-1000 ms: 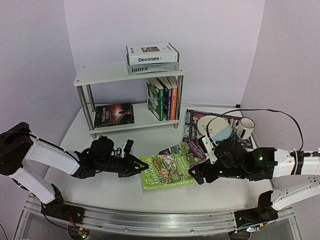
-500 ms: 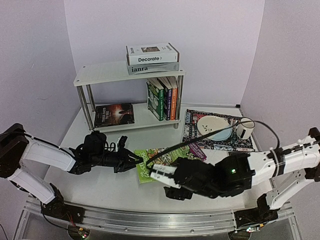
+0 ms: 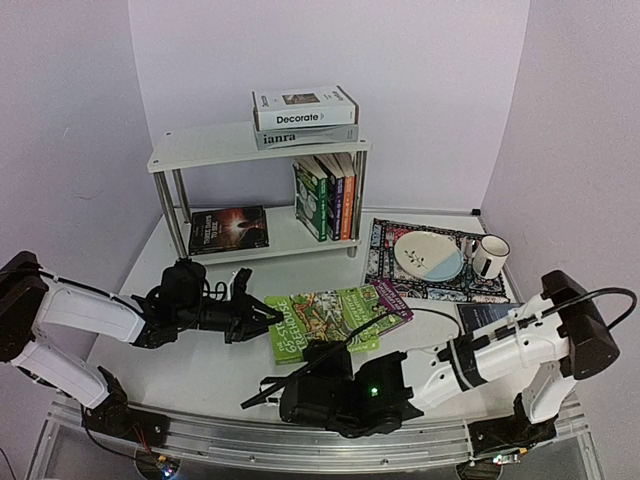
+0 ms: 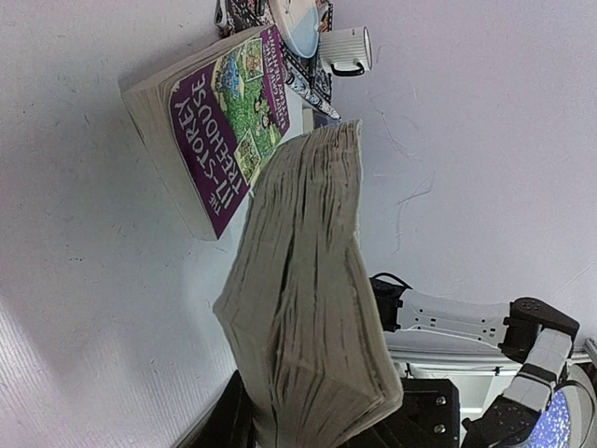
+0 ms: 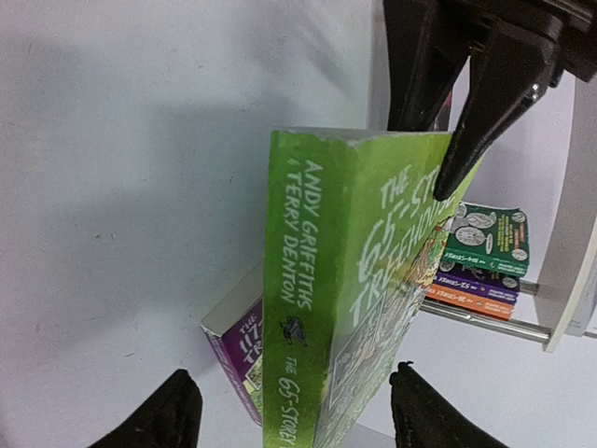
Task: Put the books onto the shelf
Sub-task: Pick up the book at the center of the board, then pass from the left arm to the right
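Observation:
A green Treehouse book (image 3: pixel 320 322) lies tilted on a purple one (image 3: pixel 388 298) at mid table. My left gripper (image 3: pixel 265 315) is shut on its left page edge (image 4: pixel 308 308), and the purple book (image 4: pixel 229 131) lies beyond. My right gripper (image 3: pixel 325 362) sits at the green book's near side, open, with the green spine (image 5: pixel 308 308) between its wide fingers (image 5: pixel 177 411) and touching neither. The white shelf (image 3: pixel 255 145) carries "Decorate" (image 3: pixel 305 105), "ianra" (image 3: pixel 300 136), upright books (image 3: pixel 325 195) and a dark book (image 3: pixel 228 228). A navy book (image 3: pixel 487 315) lies at the right.
A patterned placemat (image 3: pixel 385 250) with a plate (image 3: pixel 428 252) and a mug (image 3: pixel 490 255) sits at the back right. My right arm's body (image 3: pixel 400 385) stretches across the near table edge, its cable over the books. Purple walls close in on both sides.
My right arm has swung from the right of the green book round to its near side, jaws narrowing. The left gripper has drawn the green book slightly left.

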Controlling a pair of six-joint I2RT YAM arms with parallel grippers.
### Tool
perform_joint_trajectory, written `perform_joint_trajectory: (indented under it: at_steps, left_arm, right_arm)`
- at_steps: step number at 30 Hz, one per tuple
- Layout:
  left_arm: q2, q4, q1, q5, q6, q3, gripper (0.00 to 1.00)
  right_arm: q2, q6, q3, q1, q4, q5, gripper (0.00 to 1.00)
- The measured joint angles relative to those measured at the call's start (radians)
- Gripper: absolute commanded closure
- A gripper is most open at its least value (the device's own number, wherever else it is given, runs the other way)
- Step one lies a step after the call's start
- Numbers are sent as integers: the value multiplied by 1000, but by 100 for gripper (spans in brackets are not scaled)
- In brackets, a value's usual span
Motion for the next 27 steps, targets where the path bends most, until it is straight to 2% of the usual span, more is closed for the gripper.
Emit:
perform_joint_trajectory:
  at_steps: [3,7,12,13,18,20,23,27]
  left_arm:
    - [-4,0,3,5,0,-1,100]
    - [-4,-1,8,9,1,-1,100]
    - [-4,-11,22,13,1,-7,98]
    - [-4,-14,25,10,2,-8,97]
    - [-13,-15,32,6,6,-9,91]
    - [-23,-15,32,6,5,-14,82]
    - [-44,-12,32,8,2,-24,51]
    - [-92,-2,34,14,4,-40,32]
  right_arm:
    - [62,-30,27,3,12,69,44]
    - [127,-66,36,4,44,148,68]
    - [136,-84,35,5,84,213,97]
    - [136,-79,35,5,100,228,100]
    - [133,-98,19,4,157,257,100]
    - [125,-100,7,4,178,256,100]
    - [97,-101,-6,4,194,241,100]
    - [36,-69,-23,-2,200,220,100]
